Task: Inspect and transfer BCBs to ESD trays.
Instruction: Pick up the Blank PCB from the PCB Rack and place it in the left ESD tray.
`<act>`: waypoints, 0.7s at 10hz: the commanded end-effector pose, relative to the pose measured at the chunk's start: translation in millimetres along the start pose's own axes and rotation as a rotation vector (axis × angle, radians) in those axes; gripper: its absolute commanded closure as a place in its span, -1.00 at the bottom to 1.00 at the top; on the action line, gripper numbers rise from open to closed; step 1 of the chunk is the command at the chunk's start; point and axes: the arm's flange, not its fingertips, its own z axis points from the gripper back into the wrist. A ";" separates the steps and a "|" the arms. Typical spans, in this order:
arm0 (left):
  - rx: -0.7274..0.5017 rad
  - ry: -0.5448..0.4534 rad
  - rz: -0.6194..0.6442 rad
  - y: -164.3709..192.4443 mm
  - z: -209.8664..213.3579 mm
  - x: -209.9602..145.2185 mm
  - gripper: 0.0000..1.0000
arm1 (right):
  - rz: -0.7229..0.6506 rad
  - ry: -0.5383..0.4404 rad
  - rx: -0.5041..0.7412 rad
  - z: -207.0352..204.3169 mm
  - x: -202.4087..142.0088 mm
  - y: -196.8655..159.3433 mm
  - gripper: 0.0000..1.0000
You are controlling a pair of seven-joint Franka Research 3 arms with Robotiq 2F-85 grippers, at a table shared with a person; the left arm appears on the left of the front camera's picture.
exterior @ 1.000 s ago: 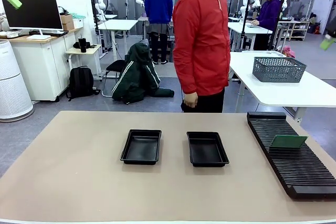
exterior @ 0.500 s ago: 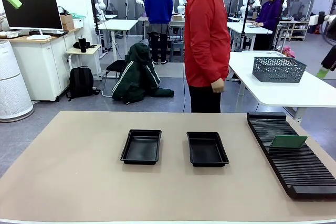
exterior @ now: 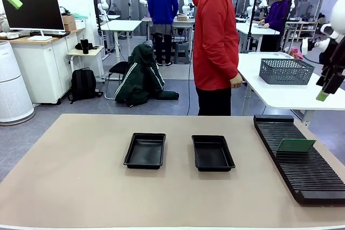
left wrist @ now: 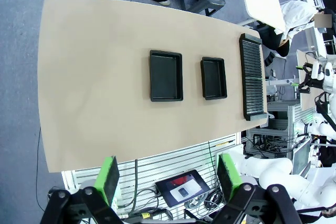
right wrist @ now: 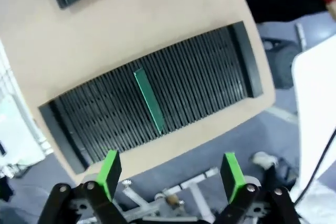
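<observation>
While high over the slotted rack (right wrist: 210, 72), right hand (right wrist: 170, 174) apart; left hand (left wrist: 168, 177) apart, high over table (left wrist: 79, 77).

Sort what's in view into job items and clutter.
Job: thin flat green circuit board, standing in the long black ribbed rack; left shallow black plastic tray; right shallow black plastic tray, both empty.
Lying about: grey mesh basket on the white side table; black backpack; black computer monitor.

ESD trays (exterior: 145, 151) (exterior: 213, 153): 2 | BCB (exterior: 295, 145): 1 | slotted rack (exterior: 302, 173): 1 | mesh basket (exterior: 286, 71): 1
</observation>
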 end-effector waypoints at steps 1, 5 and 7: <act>-0.001 0.000 0.000 0.5 -0.3 -1.4 -1.00 | 0.121 0.012 -0.025 -20.9 -2.2 1.8 -1.00; -0.001 0.000 0.000 0.5 -0.3 -1.4 -1.00 | 0.248 0.030 0.038 -67.9 -5.1 4.7 -1.00; -0.001 0.000 0.000 0.5 -0.3 -1.4 -1.00 | 0.270 0.030 0.054 -92.0 -9.4 7.4 -1.00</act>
